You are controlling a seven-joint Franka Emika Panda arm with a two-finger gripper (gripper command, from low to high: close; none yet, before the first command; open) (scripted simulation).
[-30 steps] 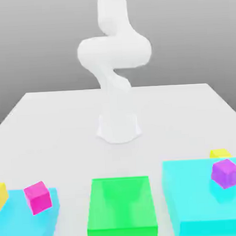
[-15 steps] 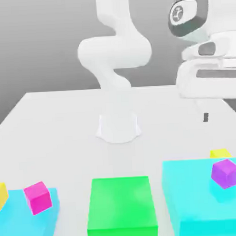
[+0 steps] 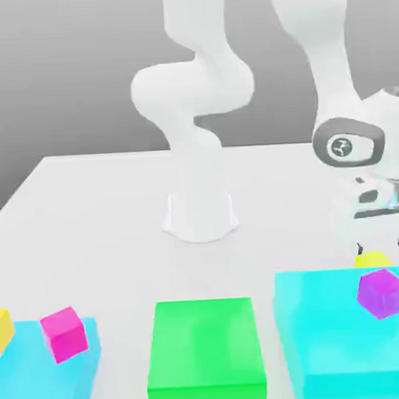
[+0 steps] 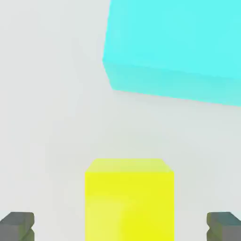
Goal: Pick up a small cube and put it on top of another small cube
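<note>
A small yellow cube sits on the white table just behind the big cyan block at the exterior view's right. My gripper hangs directly over this cube, open, with one dark fingertip on each side of it. In the hand view the yellow cube lies between the wide-apart fingertips of the gripper, untouched. Another small yellow cube shows at the far left edge, on top of a lower cyan block.
A small pink cube rests on the left cyan block, and a small purple cube on the right one. A big green block stands at front centre. The cyan block lies close beyond the cube. The arm's base stands mid-table.
The hand entered at upper right and has come down over the right yellow cube. Its fingers stay open. No cube has moved.
</note>
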